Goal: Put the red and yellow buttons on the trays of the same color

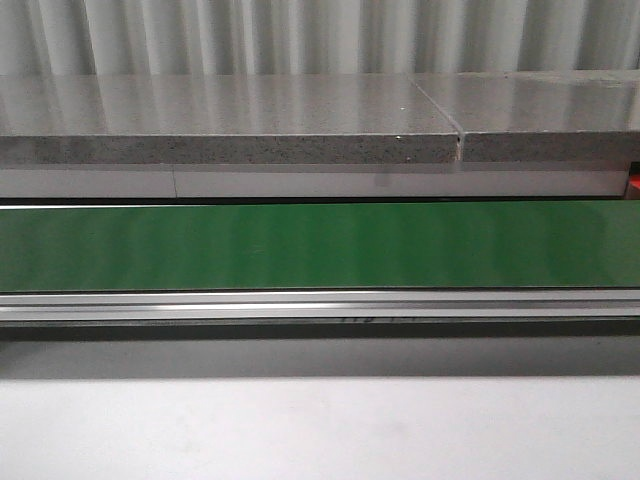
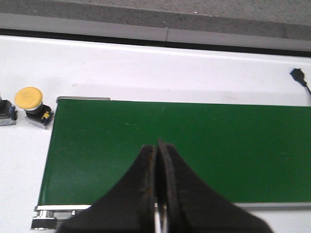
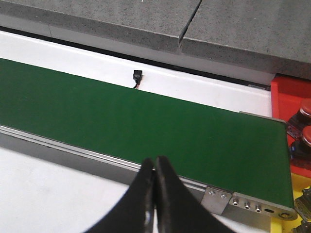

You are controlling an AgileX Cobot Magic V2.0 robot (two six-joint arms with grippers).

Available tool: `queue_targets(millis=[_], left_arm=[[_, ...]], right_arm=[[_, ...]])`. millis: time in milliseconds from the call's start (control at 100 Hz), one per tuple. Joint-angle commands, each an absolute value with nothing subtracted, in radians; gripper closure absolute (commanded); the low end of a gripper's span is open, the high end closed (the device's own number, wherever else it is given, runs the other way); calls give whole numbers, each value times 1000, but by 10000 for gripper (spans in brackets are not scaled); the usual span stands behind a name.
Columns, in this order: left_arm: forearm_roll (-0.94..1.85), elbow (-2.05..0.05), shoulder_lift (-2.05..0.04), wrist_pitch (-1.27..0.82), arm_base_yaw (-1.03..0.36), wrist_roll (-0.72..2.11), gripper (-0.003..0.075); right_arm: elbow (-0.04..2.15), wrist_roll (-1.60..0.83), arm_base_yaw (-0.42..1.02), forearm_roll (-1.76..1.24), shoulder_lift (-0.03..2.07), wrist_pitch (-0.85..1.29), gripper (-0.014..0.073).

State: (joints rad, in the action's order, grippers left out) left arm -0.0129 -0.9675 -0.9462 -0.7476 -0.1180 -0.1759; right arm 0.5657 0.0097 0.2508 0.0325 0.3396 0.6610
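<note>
In the left wrist view a yellow button (image 2: 29, 99) with a dark base stands on the white table just off the end of the green belt (image 2: 175, 150). My left gripper (image 2: 157, 144) is shut and empty, hanging over the belt. In the right wrist view two red buttons (image 3: 304, 108) sit on the red tray (image 3: 286, 92) past the other end of the belt (image 3: 146, 126). A corner of a yellow tray (image 3: 291, 224) shows beside it. My right gripper (image 3: 155, 160) is shut and empty over the belt's near rail. No gripper appears in the front view.
A second button body (image 2: 7, 112) lies at the edge next to the yellow one. A black cable plug (image 3: 137, 76) rests on the white table behind the belt. A grey stone ledge (image 1: 230, 125) runs along the back. The belt (image 1: 320, 245) carries nothing.
</note>
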Motion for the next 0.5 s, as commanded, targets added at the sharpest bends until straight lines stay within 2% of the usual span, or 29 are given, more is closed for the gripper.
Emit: queue_targets(millis=[0, 70, 140, 210, 330, 380, 430, 490], left_arm=[[-9, -1045, -1001, -715, -78, -196, 740], [0, -1081, -1054, -746, -39, -196, 735], [7, -1111, -1098, -758, -9, -196, 692], [7, -1136, -1135, -760, 18, -196, 595], [0, -1181, -1204, -771, 64, -196, 346], [0, -1198, -1234, -778, 84, -196, 267], [0, -1220, -1267, -798, 103, -196, 220], [0, -1256, -1310, -845, 125, -196, 211]], right_arm=[[590, 0, 252, 46, 349, 593, 660], [590, 0, 252, 46, 349, 593, 660], [590, 0, 252, 46, 349, 593, 660], [590, 0, 252, 46, 349, 593, 660], [590, 0, 252, 46, 349, 593, 660], [590, 0, 252, 46, 349, 593, 660], [590, 0, 252, 46, 349, 593, 660], [590, 0, 252, 46, 349, 593, 660]])
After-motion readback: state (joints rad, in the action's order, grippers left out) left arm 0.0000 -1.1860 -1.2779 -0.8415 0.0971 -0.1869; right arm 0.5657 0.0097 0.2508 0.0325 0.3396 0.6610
